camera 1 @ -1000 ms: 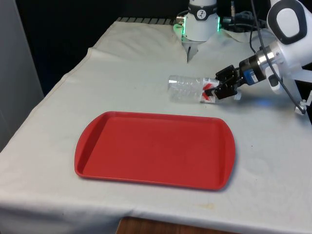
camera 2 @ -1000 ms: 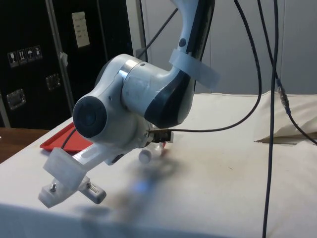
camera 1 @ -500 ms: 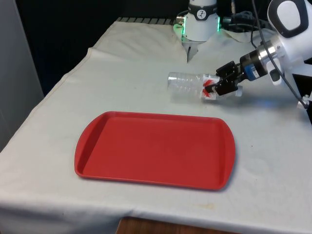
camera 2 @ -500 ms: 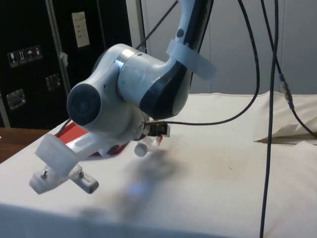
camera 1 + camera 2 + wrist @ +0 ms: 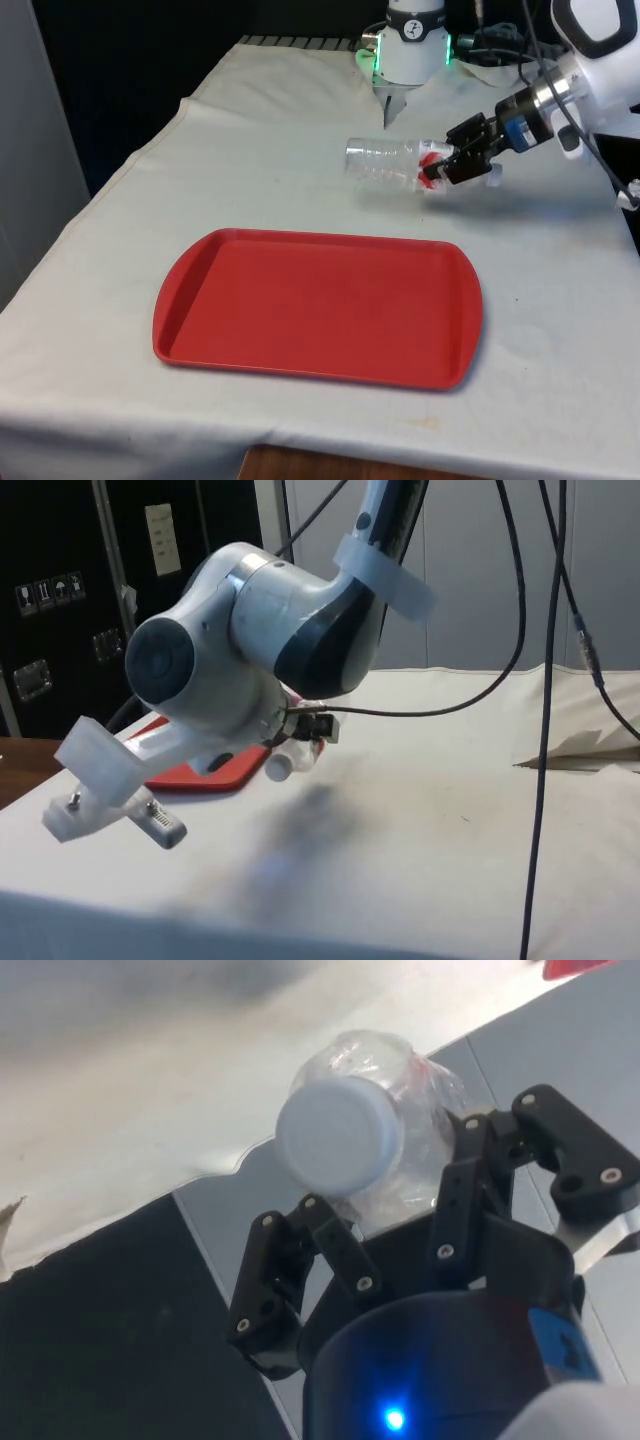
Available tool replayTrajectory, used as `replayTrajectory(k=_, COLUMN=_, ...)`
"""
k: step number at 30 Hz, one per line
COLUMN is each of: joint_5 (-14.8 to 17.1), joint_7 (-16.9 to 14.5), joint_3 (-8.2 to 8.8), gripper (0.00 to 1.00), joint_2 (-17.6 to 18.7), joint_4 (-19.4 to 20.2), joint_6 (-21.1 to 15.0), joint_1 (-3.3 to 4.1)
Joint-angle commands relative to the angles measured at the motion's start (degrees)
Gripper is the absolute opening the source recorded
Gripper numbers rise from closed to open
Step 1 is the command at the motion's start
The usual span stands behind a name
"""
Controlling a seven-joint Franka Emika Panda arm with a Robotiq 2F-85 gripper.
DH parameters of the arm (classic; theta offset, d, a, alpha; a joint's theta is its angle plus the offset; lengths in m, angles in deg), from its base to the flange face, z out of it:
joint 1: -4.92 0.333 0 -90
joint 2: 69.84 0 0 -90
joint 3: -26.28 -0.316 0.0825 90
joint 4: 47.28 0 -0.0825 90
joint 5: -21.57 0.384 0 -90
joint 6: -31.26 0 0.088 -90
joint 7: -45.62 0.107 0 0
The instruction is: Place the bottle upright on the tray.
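Jaws pinching the bottle (image 5: 395,164) at its neck end, near the red label, fingers pressed onto the clear plastic from both sides; that's how I read the gripper (image 5: 458,162) in the front view, and the wrist view agrees, w/ the cap (image 5: 338,1137) poking out past the fingertips (image 5: 468,1130).

Biggest thing first: the tray (image 5: 200,290), red, flat on the table (image 5: 120,230), nothing in it. I'll place everything off that tray. Bottle is beyond the tray's far edge, toward the tray's right end in the front view, lifted clear of the cloth as far as I can judge, not touching the tray.

Bottle itself: clear, ribbed, looks empty, so I'd call it very light and thin-walled, prob. crushes if squeezed hard. Smooth plastic, could slip or swivel in a pinch. Neck is the stiffest bit, so the present hold near the cap seems the right spot to me; mid-body would dent.

Long axis: roughly level, running about parallel to the tray's far edge. Base points toward the tray's left end, cap toward the gripper, away past the tray's right end. Needs abt a quarter turn, base down, before it can stand on the tray. Small base, light body — likely tips easy on release.
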Motion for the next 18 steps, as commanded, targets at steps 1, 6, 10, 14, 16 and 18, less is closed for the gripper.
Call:
replayTrajectory(k=1, joint_5=0.5, joint_7=-0.3, joint_3=-0.23, gripper=0.33, joint_2=-0.5, joint_4=0.3, joint_6=-0.2, joint_1=-0.23)
replayTrajectory(k=6, joint_5=0.9, joint_7=-0.7, joint_3=-0.29, gripper=0.33, joint_2=-1.4, joint_4=0.3, joint_6=-0.2, joint_1=-0.29)
replayTrajectory(k=10, joint_5=1.1, joint_7=-1.0, joint_3=-0.23, gripper=0.33, joint_2=-1.9, joint_4=0.3, joint_6=-0.1, joint_1=-0.29)
replayTrajectory(k=14, joint_5=1.4, joint_7=-1.5, joint_3=-0.23, gripper=0.33, joint_2=-2.8, joint_4=0.4, joint_6=0.1, joint_1=-0.29)
replayTrajectory(k=16, joint_5=1.5, joint_7=-1.6, joint_3=-0.23, gripper=0.33, joint_2=-2.9, joint_4=0.5, joint_6=0.1, joint_1=-0.29)
replayTrajectory(k=18, joint_5=1.7, joint_7=-1.9, joint_3=-0.29, gripper=0.33, joint_2=-3.4, joint_4=0.5, joint_6=0.2, joint_1=-0.34)
